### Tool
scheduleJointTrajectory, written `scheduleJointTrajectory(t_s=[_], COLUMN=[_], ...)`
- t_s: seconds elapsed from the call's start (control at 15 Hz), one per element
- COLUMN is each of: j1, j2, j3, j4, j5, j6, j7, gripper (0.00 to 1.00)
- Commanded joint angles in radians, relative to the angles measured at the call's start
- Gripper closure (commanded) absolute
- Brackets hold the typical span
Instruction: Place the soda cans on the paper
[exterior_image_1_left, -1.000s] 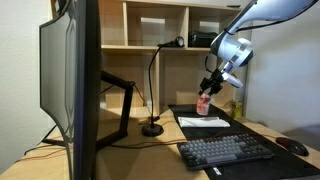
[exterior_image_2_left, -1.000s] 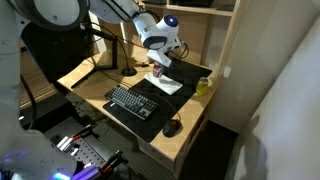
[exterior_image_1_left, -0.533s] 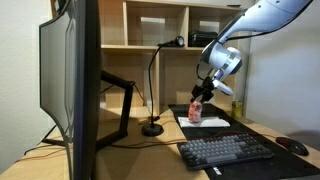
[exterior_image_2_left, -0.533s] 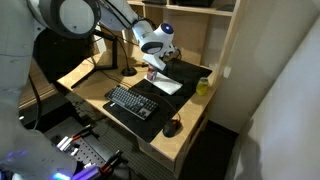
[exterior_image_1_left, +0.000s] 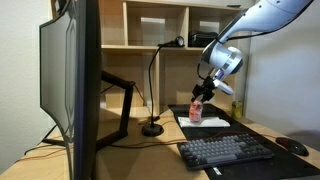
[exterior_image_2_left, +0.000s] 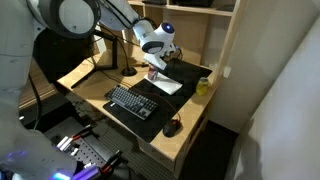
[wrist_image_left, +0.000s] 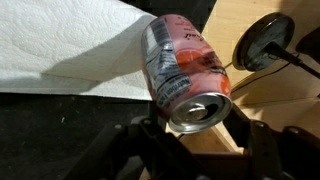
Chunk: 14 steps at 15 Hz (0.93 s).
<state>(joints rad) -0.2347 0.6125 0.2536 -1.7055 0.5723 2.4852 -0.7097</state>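
Hand (wrist_image_left: 195, 128) dark and blurred around pink-red can (wrist_image_left: 185, 65), paper (wrist_image_left: 70, 50) cut off

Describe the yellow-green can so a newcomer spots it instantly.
On the wooden desk, follow the black mat past the keyboard and white paper to the end by the shelf upright. The yellow-green can stands there, short and cylindrical; colour separates it from the pink-red can.

A light wooden desk (exterior_image_2_left: 73, 72) stands against a pale wall (exterior_image_1_left: 290, 85). Open wooden shelves (exterior_image_1_left: 150, 25) rise at the far side, and a dark monitor (exterior_image_1_left: 68, 80) looms near left.
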Motion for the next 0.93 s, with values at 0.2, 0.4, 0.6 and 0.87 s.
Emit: scheduleJointTrajectory(t_s=[0.2,0.4,0.6,0.87], j1=[0.004,0.005,0.000,0.016], j2=[-0.001,-0.020,-0.052,-0.073], j3=[0.040,0.059,0.069,0.049], j4=[-0.001,-0.069,-0.186,-0.279], j5=[0.054,0.022,-0.022,-0.033], j6=[0.180,0.296,0.437,0.475], j7=[-0.035,-0.051,-0.067,-0.052], gripper=[0.58,0.58,0.58,0.58])
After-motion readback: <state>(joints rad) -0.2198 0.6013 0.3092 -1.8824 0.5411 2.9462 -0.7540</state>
